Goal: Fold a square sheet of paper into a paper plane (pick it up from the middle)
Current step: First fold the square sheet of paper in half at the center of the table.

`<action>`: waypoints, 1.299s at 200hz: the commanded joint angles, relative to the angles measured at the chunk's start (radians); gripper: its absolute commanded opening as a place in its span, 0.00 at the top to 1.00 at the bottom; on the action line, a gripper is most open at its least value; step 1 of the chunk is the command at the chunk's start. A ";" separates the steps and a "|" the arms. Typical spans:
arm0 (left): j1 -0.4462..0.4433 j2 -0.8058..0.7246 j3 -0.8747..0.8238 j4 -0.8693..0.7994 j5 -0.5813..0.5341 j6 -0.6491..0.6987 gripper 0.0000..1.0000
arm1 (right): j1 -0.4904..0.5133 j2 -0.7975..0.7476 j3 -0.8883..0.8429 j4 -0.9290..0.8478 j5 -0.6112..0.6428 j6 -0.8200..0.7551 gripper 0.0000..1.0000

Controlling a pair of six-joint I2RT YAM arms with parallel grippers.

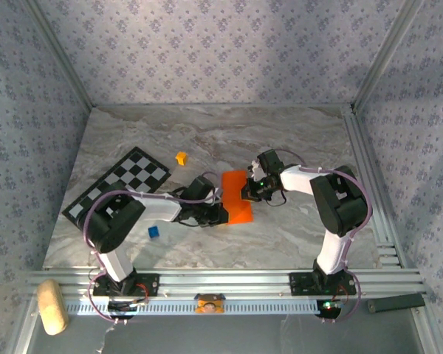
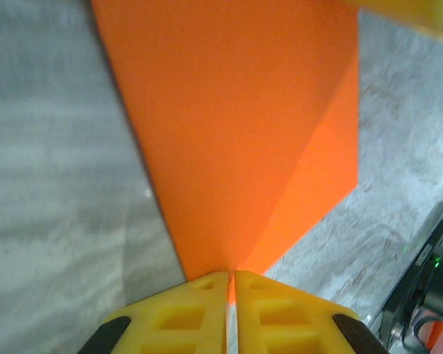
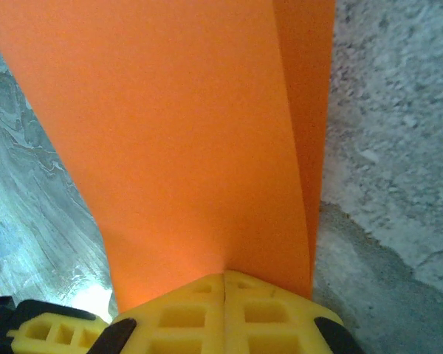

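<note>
Overhead view showed the checkered board (image 1: pixel 122 188); wrist views showed left gripper (image 2: pixel 231 279) and right gripper (image 3: pixel 223 279) each pinched tight on the square sheet of paper (image 2: pixel 236 133).

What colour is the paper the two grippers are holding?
The paper is bright orange, clearest in the left wrist view.

The paper (image 1: pixel 233 181) lies between left tool (image 1: pixel 215 214) and right tool (image 1: pixel 246 192).
</note>
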 commanded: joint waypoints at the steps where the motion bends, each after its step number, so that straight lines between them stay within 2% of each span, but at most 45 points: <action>1: -0.031 -0.038 -0.001 -0.175 -0.004 0.071 0.89 | -0.004 0.063 -0.059 -0.121 0.156 -0.005 1.00; 33: -0.033 -0.103 0.039 -0.229 -0.054 0.088 0.89 | -0.004 0.059 -0.056 -0.132 0.149 -0.039 1.00; 69: 0.037 -0.172 0.063 -0.136 -0.063 0.070 0.88 | -0.009 0.051 -0.045 -0.164 0.119 -0.113 1.00; 103: 0.144 -0.051 0.179 -0.055 -0.003 0.032 0.88 | -0.011 0.062 -0.028 -0.178 0.088 -0.140 1.00; 159: 0.165 0.162 0.394 -0.110 0.028 0.067 0.89 | -0.014 0.077 -0.011 -0.197 0.095 -0.137 1.00; 260: 0.174 0.193 0.334 -0.112 0.033 0.103 0.91 | -0.015 0.077 -0.012 -0.204 0.118 -0.112 1.00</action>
